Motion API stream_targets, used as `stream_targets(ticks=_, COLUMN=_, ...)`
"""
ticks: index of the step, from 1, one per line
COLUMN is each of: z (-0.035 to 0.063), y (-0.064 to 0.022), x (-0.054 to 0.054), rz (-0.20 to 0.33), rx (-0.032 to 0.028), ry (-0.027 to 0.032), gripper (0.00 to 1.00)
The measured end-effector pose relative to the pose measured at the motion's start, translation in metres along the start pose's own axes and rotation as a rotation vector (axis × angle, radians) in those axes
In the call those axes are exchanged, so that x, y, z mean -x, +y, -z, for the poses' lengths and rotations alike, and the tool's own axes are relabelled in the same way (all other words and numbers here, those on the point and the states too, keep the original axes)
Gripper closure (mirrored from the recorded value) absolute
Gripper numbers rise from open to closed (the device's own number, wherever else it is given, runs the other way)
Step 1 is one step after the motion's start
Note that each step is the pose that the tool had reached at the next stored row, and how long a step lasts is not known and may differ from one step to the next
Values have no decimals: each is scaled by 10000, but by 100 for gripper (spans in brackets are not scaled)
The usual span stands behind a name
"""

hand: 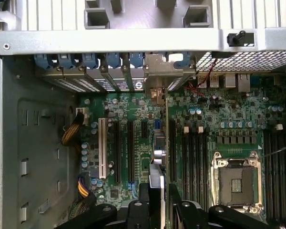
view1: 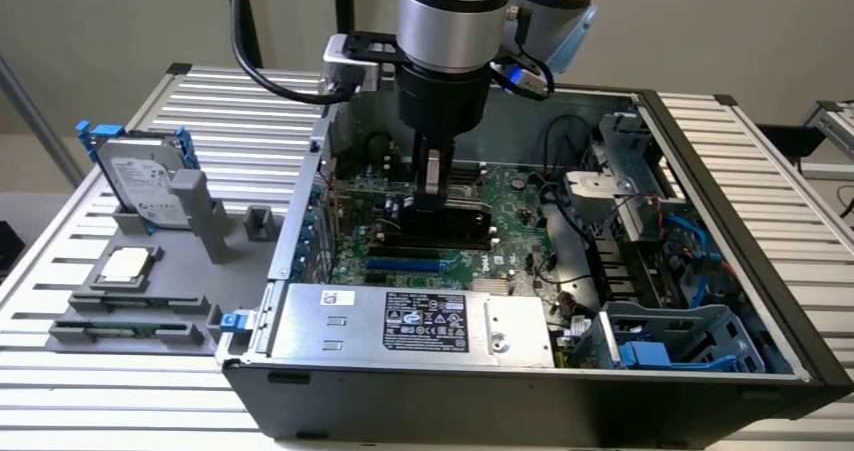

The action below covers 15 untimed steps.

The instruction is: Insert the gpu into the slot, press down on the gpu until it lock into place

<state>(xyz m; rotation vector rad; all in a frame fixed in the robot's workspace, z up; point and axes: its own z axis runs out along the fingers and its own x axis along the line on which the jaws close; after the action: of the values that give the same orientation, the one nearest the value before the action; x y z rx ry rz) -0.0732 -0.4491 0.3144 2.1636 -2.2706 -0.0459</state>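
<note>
My gripper [view1: 431, 201] reaches down into the open computer case [view1: 694, 271] and is shut on the gpu [view1: 457, 229], a black card standing on edge over the green motherboard. From the wrist, the gpu [hand: 158, 155] is a thin strip running away from my gripper [hand: 158, 193], and its silver bracket [hand: 157, 71] meets the rear expansion openings. A bright-blue slot [view1: 404, 266] lies on the board just beside the card, toward the power supply. I cannot tell whether the card's lower edge sits in a connector.
The grey labelled power supply [view1: 420, 321] fills the case's front. The CPU socket [hand: 236, 181] and black memory slots [hand: 193, 152] lie beside the card, along with a white slot [hand: 102, 148]. Cables and drive cages [view1: 641, 221] crowd the exterior view's right. Outside, a hard drive [view1: 140, 181] stands in grey fixtures.
</note>
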Motion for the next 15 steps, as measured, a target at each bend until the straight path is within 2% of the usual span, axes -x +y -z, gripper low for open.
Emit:
stream_targets(ticks=5, z=-92, y=40, x=-4, rz=0, rx=-1, ry=-1, gripper=74)
stream_targets(ticks=15, z=-274, y=66, x=-8, rz=1, rx=-1, ry=-1, gripper=74)
